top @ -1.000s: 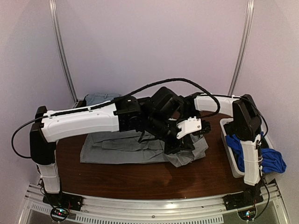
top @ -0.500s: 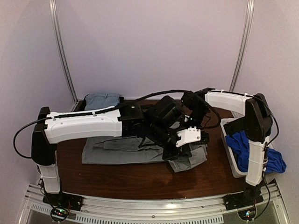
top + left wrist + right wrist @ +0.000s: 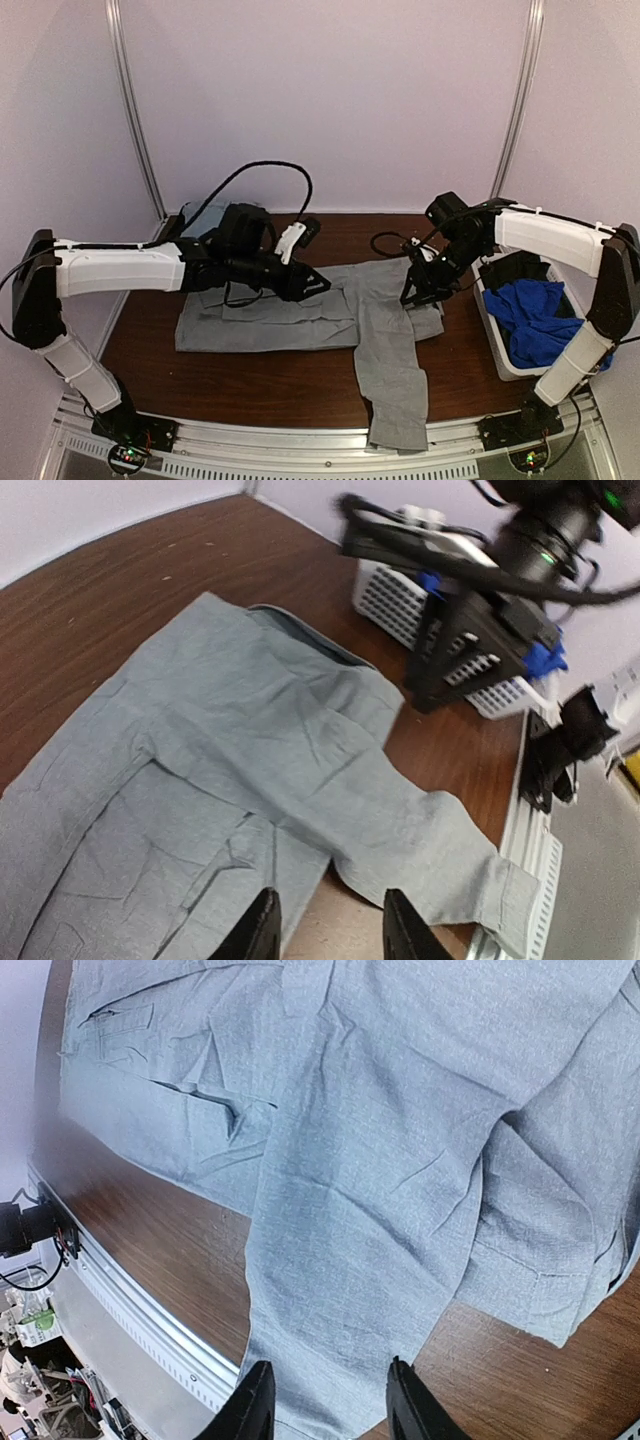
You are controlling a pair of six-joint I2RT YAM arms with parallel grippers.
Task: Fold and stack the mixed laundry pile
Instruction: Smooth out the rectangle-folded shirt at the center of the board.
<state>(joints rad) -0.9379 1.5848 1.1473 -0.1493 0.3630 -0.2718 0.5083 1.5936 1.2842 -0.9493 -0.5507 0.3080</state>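
Top external view: grey trousers point(image 3: 290, 318) lie spread on the worktop point(image 3: 250, 380), one leg running left, the other draping over the near edge. A blue garment point(image 3: 540, 320) sits in the white bin point(image 3: 497, 350) at right. The left arm point(image 3: 140, 268) reaches in low from the left, and the right arm point(image 3: 545, 232) bends in from the right.

Left wrist view: the left jaws are spread and empty near the crotch.

Right wrist view: the right jaws are spread and empty over the hanging leg.

A good fold likely means pinching that leg's hem and laying it squarely onto the other leg.
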